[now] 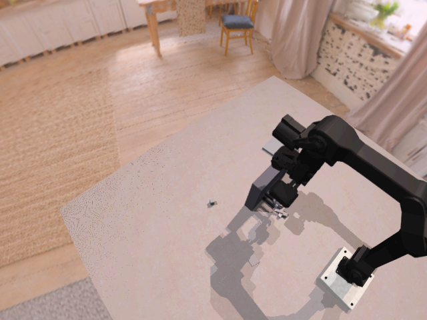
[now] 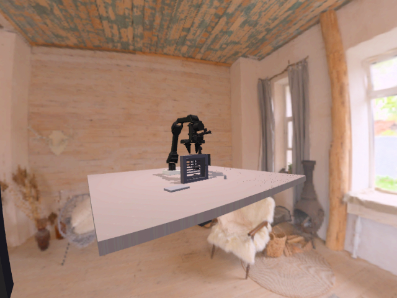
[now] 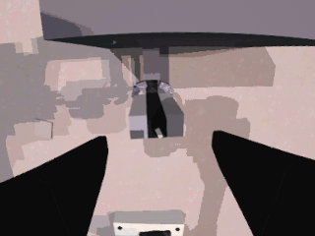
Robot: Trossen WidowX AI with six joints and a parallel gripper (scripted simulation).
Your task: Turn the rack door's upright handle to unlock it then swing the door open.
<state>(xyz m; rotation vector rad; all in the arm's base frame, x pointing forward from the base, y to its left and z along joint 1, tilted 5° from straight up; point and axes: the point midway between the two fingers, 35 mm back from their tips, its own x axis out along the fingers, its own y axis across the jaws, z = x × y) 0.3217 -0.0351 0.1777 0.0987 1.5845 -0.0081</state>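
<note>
The dark rack frame (image 1: 262, 184) (image 2: 183, 169) stands upright on the table (image 1: 155, 223) (image 2: 134, 205). The door seems closed against it, though the arm covers much of it in the top view. The handle (image 3: 172, 118) sticks out on the robot's side, with two grey blocks and a dark gap between them; silvery parts show beside it. My gripper (image 2: 193, 153) (image 3: 160, 141) is open and points down. In the wrist view the handle shows between and beyond the fingertips, and neither finger touches it. The exterior view shows the fingertips above the frame's top edge.
A pale flat tile (image 1: 270, 146) (image 2: 176, 188) lies behind the rack. A small grey block (image 1: 211, 202) (image 2: 224, 177) lies off to its side. A thin pale square (image 1: 254, 260) (image 3: 43, 129) lies on the robot's side. The white base plate (image 1: 344, 287) (image 3: 148, 217) carries the arm.
</note>
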